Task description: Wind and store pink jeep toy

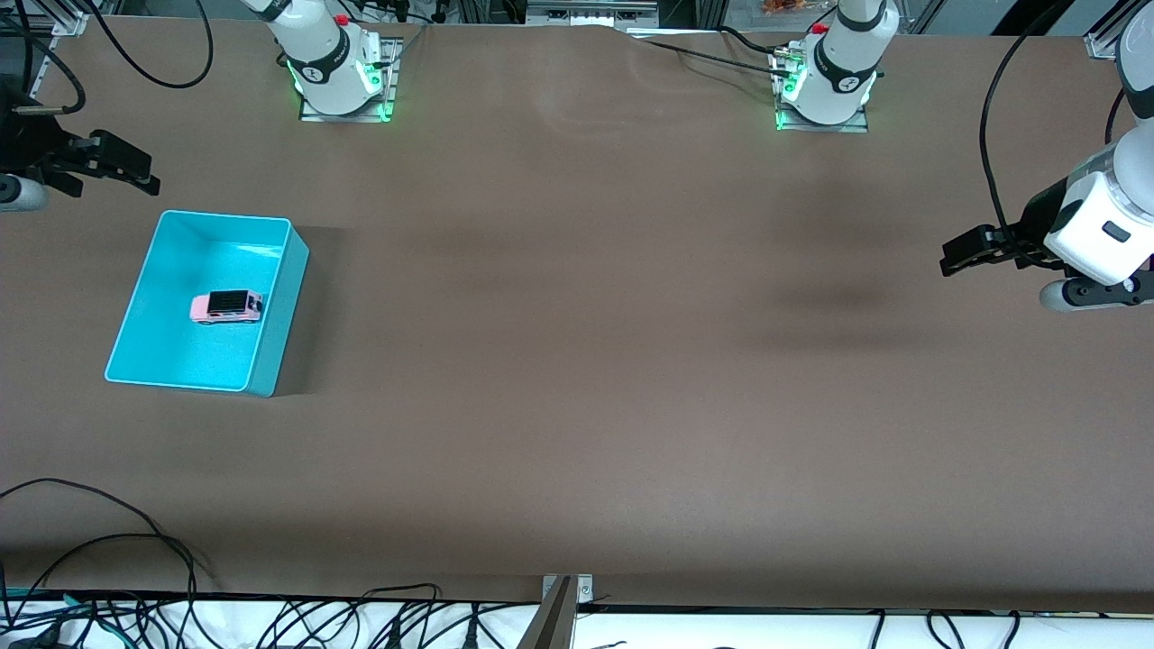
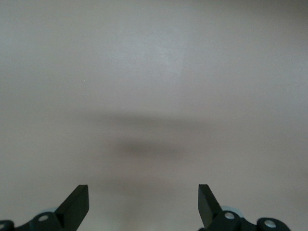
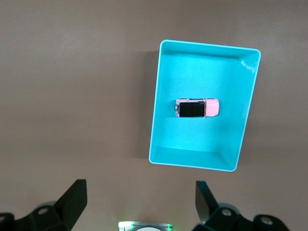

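The pink jeep toy (image 1: 226,306) lies inside the cyan bin (image 1: 280,306), on its floor near the middle; it has a pale-pink body and a black roof. It also shows in the right wrist view (image 3: 197,108) inside the bin (image 3: 192,142). My right gripper (image 1: 135,171) is open and empty, up in the air past the bin at the right arm's end of the table. In the right wrist view the right gripper (image 3: 140,188) is apart from the bin. My left gripper (image 1: 957,253) is open and empty over bare table at the left arm's end; its wrist view (image 2: 143,190) shows only tabletop.
The brown table (image 1: 577,361) carries nothing else. The right arm's base (image 1: 341,72) and the left arm's base (image 1: 825,86) stand along the table's edge farthest from the front camera. Cables (image 1: 135,577) lie along the nearest edge.
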You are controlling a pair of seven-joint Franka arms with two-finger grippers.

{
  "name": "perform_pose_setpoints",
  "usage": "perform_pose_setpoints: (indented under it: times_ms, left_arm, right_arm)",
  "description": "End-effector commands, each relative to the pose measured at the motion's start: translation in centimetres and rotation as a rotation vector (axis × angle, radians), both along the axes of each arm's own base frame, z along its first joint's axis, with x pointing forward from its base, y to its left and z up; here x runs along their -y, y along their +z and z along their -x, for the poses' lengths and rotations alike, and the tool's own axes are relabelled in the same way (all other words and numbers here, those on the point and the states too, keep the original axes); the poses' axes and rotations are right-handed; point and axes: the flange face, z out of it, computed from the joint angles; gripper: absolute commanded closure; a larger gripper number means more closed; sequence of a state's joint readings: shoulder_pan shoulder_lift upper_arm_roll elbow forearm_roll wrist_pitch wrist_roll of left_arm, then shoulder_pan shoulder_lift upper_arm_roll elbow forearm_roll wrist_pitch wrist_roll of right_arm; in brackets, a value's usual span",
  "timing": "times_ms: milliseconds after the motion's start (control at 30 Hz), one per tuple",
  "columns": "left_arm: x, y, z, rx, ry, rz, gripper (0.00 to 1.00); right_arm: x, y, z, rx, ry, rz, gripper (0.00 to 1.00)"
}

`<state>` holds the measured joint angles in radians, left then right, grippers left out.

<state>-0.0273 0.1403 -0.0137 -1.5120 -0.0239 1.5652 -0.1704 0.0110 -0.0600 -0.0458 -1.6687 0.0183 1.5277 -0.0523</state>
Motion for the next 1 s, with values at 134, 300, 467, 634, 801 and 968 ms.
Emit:
perform_pose_setpoints:
  times_ms: [134,300,467,634,801,968]
  left_arm:
    - [-0.46,0.52,0.01,0.010,-0.001,-0.026,0.00]
    - [-0.49,0.60,0.06,0.010,-0.002,-0.022,0.00]
    - [-0.34,0.60,0.07,0.009,0.000,-0.008,0.00]
    - [-0.26,0.53,0.08,0.008,-0.004,-0.008,0.00]
    - [-0.07,0.54,0.08,0.007,-0.002,0.018,0.00]
    - [-0.40,0.56,0.07,0.006,0.010,0.046,0.00]
  right_arm:
    - [-0.34,0.15,-0.43,0.008,-0.006,0.012,0.00]
    - [-0.49,0.20,-0.34,0.005,-0.005,0.014,0.00]
    - [-0.57,0.31,-0.40,0.011,-0.002,0.014,0.00]
    - [-0.72,0.28,-0.37,0.008,0.000,0.016,0.00]
    - [-0.72,0.30,-0.39,0.010,0.000,0.016,0.00]
    - [-0.72,0.30,-0.39,0.010,0.000,0.016,0.00]
